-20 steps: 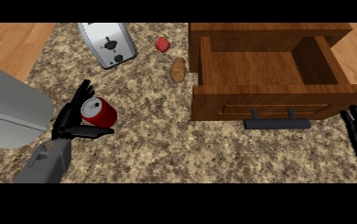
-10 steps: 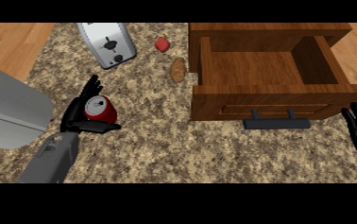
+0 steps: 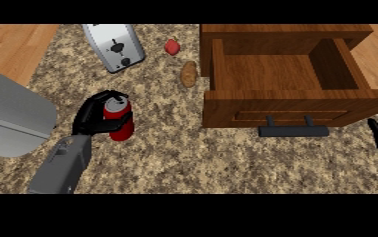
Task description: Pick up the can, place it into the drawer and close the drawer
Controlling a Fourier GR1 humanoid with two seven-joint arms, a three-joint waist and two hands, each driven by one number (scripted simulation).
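Farthest left of the drawer (image 3: 280, 73), a grey block (image 3: 22, 116) hems in the outer side. Next, well left of the drawer, the grasp is made: the left hand (image 3: 94, 117), open beside the can (image 3: 120, 123) a second ago, is now wrapped round it, and more of its red side is shown, so a lift is judged to be starting. Toward the drawer, open counter (image 3: 170, 151) is left for the carry; toaster (image 3: 114, 46), small red item (image 3: 172, 47) and brown item (image 3: 189, 74) are set further back. The drawer is pulled out, its front wall to be cleared. Beyond its right corner, a sliver of the right hand (image 3: 373, 131) is glimpsed; its state cannot be told.
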